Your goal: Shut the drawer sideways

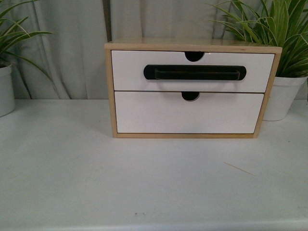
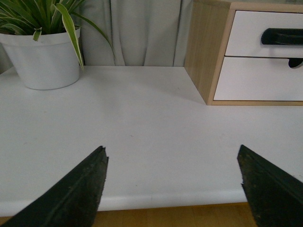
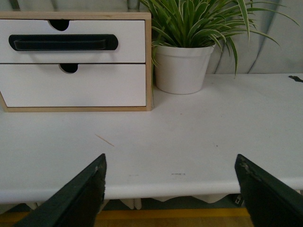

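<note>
The drawer [image 1: 130, 72] is the upper one in a light wooden cabinet [image 1: 109, 96]. It has a white front, a long black bar handle [image 1: 195, 72] and a semicircular notch in its top edge. I cannot tell how far it stands out. It also shows in the left wrist view [image 2: 246, 35] and the right wrist view [image 3: 128, 42]. Neither arm shows in the front view. My left gripper [image 2: 171, 149] is open and empty over the table's front edge, left of the cabinet. My right gripper [image 3: 170, 157] is open and empty over the front edge, right of the cabinet.
A plain white drawer front [image 1: 187, 118] sits below the handled one. White potted plants stand at the back left [image 1: 5, 89] and close beside the cabinet's right side [image 1: 284, 96]. A thin sliver [image 1: 239, 169] lies on the white table [image 1: 144, 183].
</note>
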Tool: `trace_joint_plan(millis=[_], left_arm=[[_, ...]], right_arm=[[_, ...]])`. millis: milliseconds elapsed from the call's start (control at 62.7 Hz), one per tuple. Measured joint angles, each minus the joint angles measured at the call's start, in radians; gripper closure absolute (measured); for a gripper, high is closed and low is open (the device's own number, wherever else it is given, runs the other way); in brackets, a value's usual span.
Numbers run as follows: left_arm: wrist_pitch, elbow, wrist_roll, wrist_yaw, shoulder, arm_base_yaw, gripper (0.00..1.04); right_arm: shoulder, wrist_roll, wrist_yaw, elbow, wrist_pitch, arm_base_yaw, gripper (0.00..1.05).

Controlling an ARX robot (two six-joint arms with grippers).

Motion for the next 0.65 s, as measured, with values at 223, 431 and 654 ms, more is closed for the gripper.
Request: trace_joint_plan(millis=[223,431,654], left_arm=[[0.0,0.0,0.001,0.0,0.0,0.0,0.06],[0.0,0.0,0.001,0.0,0.0,0.0,0.06],[0.0,0.0,0.001,0.0,0.0,0.0,0.06]], right_arm=[[0.0,0.002,0.0,0.0,0.0,0.0,0.09],[0.0,0.002,0.0,0.0,0.0,0.0,0.09],[0.0,0.002,0.0,0.0,0.0,0.0,0.09]])
